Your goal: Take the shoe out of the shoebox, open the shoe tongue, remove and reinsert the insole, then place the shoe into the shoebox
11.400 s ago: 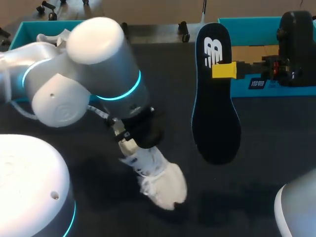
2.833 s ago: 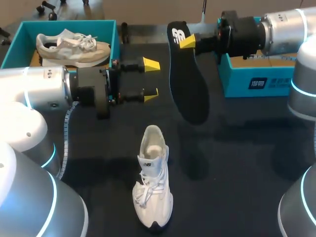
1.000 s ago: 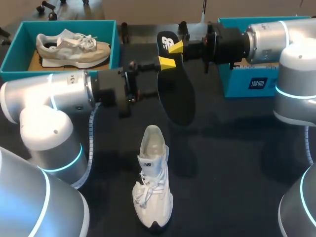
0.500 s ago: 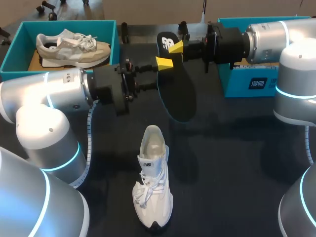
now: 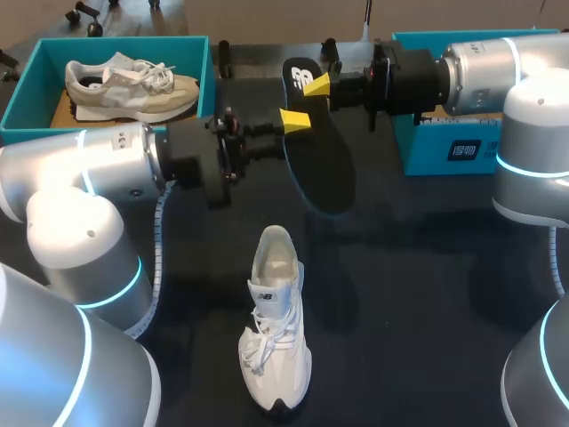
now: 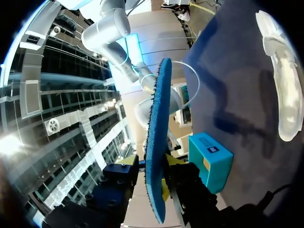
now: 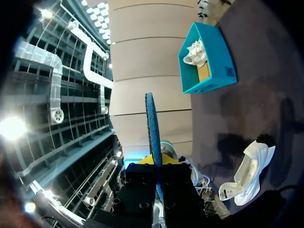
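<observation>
Far left, a teal shoebox (image 5: 18,100) holds a beige sneaker (image 5: 133,84). The left gripper (image 5: 294,124) straddles the dark insole (image 5: 322,169); it is still closing and does not grip yet. A white sneaker (image 5: 276,329) stands near centre. The right gripper (image 5: 317,84) clamps the insole's heel in midair. The right arm (image 5: 498,62) covers part of a second shoebox (image 5: 462,149).

A robot lab: two silver arms (image 5: 89,169) (image 5: 498,62) over a black table (image 5: 427,267) with teal shoeboxes (image 5: 124,42) (image 5: 462,151).
</observation>
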You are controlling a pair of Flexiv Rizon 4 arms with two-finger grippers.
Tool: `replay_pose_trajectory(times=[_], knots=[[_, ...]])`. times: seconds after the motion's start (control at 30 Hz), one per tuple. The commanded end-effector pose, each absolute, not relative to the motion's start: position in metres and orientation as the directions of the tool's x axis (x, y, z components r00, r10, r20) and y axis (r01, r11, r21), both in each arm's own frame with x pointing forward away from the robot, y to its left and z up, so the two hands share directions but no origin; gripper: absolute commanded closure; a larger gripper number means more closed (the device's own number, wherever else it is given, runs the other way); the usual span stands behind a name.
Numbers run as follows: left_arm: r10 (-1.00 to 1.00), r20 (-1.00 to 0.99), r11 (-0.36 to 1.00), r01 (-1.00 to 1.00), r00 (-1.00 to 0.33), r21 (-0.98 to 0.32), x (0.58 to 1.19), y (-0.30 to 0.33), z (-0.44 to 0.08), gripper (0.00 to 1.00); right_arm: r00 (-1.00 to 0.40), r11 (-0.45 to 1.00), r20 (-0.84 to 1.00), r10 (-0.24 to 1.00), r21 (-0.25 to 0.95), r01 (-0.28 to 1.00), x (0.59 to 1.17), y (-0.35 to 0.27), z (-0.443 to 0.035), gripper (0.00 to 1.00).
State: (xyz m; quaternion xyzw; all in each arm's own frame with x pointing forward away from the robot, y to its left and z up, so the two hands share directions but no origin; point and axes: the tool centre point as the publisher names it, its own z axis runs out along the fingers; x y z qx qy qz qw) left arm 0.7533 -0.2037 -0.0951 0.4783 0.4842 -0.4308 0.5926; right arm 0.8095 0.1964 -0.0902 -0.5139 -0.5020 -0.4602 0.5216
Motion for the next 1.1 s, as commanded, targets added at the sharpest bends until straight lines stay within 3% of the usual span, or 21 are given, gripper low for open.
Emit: replay_pose_trajectory(times=[0.03,0.17,0.37,0.73,0.8,0.87,1.1], knots=[[-0.012,-0.988,0.175,0.974,0.152,0.147,0.753,-0.208,-0.093,0.67,0.072,0.046,0.997,0.036,-0.074,0.996,0.809,0.198,-0.091,1.00],[0.015,-0.989,0.180,0.972,0.150,0.150,0.753,-0.208,-0.092,0.68,0.072,0.046,0.997,0.036,-0.074,0.996,0.809,0.198,-0.091,1.00],[0.054,-0.986,0.192,0.968,0.156,0.163,0.753,-0.207,-0.092,0.79,0.072,0.046,0.997,0.036,-0.074,0.996,0.809,0.198,-0.091,1.00],[0.100,-0.981,0.188,0.964,0.169,0.186,0.754,-0.209,-0.097,0.81,0.072,0.046,0.997,0.036,-0.074,0.996,0.809,0.198,-0.091,1.00],[0.108,-0.979,0.189,0.963,0.173,0.191,0.754,-0.209,-0.099,0.86,0.072,0.046,0.997,0.036,-0.074,0.996,0.809,0.198,-0.091,1.00],[0.112,-0.979,0.189,0.963,0.173,0.192,0.754,-0.208,-0.101,1.00,0.072,0.046,0.997,0.036,-0.074,0.996,0.809,0.198,-0.091,1.00],[0.122,-0.977,0.190,0.963,0.172,0.193,0.756,-0.208,-0.106,1.00,0.072,0.046,0.997,0.036,-0.074,0.996,0.809,0.198,-0.091,1.00]])
